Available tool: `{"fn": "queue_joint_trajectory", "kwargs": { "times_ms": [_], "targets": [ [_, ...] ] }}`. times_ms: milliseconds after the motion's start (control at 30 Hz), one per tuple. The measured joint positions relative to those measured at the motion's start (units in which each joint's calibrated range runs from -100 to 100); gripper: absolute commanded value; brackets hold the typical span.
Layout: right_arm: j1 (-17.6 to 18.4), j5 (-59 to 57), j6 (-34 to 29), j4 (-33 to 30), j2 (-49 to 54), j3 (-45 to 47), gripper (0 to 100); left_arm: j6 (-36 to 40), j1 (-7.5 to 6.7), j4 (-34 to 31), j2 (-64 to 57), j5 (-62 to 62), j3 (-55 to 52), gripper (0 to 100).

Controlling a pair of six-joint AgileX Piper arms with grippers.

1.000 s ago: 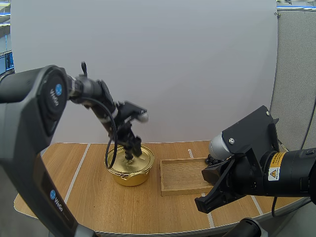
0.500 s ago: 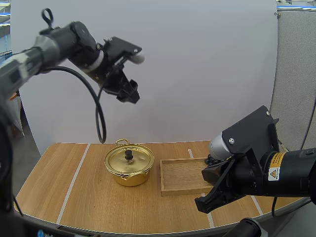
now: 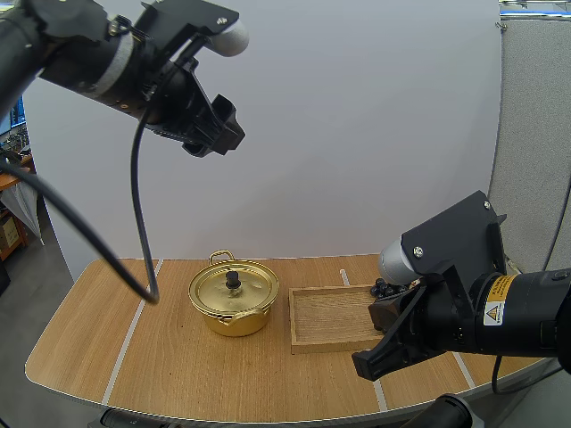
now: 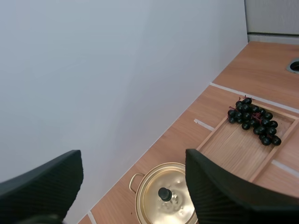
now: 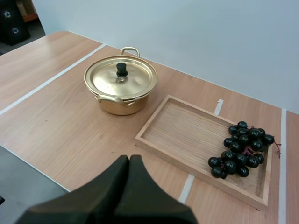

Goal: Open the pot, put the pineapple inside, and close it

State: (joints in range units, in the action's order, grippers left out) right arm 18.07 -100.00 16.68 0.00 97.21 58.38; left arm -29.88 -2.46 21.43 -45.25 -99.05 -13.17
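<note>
The job is at its end: the lid point(image 3: 243, 294) sits shut on the pot point(image 3: 234, 321), mid-frame on the surface point(image 3: 161, 357). My left pincer point(image 3: 212, 134) hangs wide open at upper left and has let go of the knob point(image 3: 233, 280). My right pincer point(image 3: 370, 364) is closed on nothing. The fruit is grapes point(image 5: 244, 148), in the tray point(image 5: 182, 126).

— What sits on the bench point(image 3: 178, 374)?
— A wooden tray point(image 3: 326, 314) on its right half, and white tape lines point(image 3: 134, 325) running from front edge to back.
— Anything in the tray?
— A bunch of dark grapes point(image 5: 243, 149), at its right end.
</note>
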Motion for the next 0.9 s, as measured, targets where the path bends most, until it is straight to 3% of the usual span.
{"fn": "queue_joint_trajectory", "kwargs": {
  "times_ms": [67, 200, 267, 433, 900],
  "targets": [
    [-1.1, 0.0, 0.0, 0.0, 0.0, 0.0, 0, 0.4, 0.0, 0.0, -2.4, -0.1, 0.1, 81],
    [-3.2, 0.0, 0.0, 0.0, 0.0, 0.0, 0, 4.7, 0.0, -0.1, -7.7, -0.2, 0.1, 21],
    [-4.7, 0.0, 0.0, 0.0, 0.0, 0.0, 0, 6.0, 0.0, -0.2, -9.3, -0.2, 0.1, 0],
    [-6.7, 0.0, 0.0, 0.0, 0.0, 0.0, 0, 7.2, 0.0, -0.3, -13.2, -0.3, -0.7, 0],
    [-8.9, 0.0, 0.0, 0.0, 0.0, 0.0, 0, 7.2, 0.0, -0.3, -30.2, -0.9, -24.4, 0]
  ]
}}
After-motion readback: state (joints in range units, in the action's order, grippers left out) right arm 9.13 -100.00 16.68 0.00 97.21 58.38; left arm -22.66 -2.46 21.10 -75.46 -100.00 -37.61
